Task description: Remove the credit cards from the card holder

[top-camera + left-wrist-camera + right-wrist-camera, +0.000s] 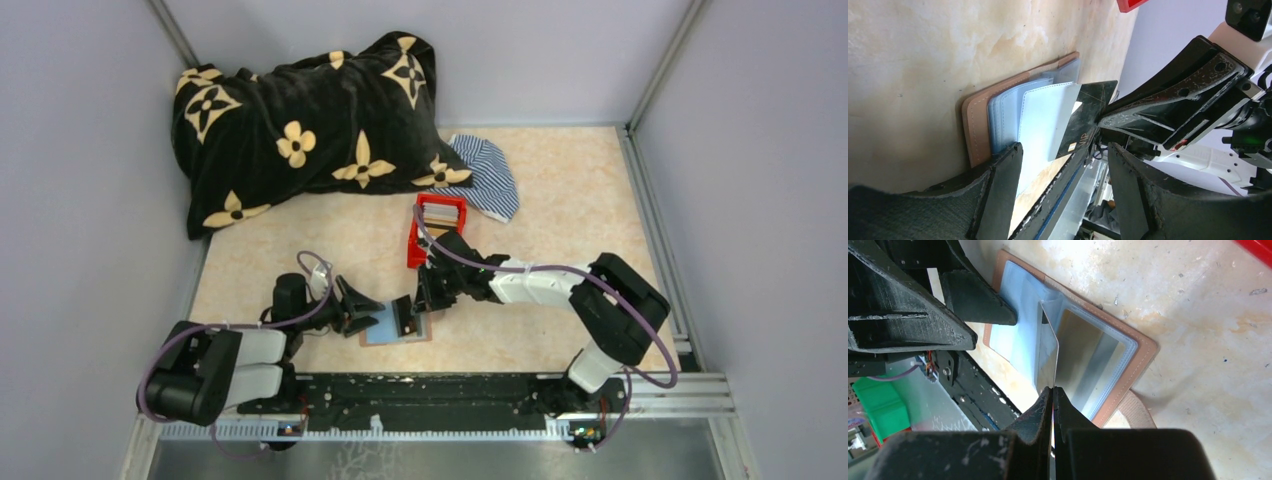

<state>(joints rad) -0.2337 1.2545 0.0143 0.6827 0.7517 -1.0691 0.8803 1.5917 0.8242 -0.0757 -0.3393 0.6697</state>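
Observation:
The card holder [392, 334] lies open on the table, with a brown leather rim [1144, 347] and clear light-blue sleeves [1040, 112]. My left gripper [368, 312] is open. One of its fingers [979, 304] presses on the holder's left page, and the other stays off it. My right gripper [1053, 390] is shut on the edge of a credit card [1048, 359] that stands up, partly out of a sleeve. In the left wrist view this card [1089, 112] is dark with VIP lettering, and the right gripper's fingers [1153, 117] clamp its far end.
A red open-top box [437, 228] stands just behind the right gripper. A black flowered pillow [310, 130] and a striped cloth [490, 175] lie at the back. The holder's snap tab [1139, 410] sticks out toward the right gripper. The black base rail [430, 390] runs close by at the front.

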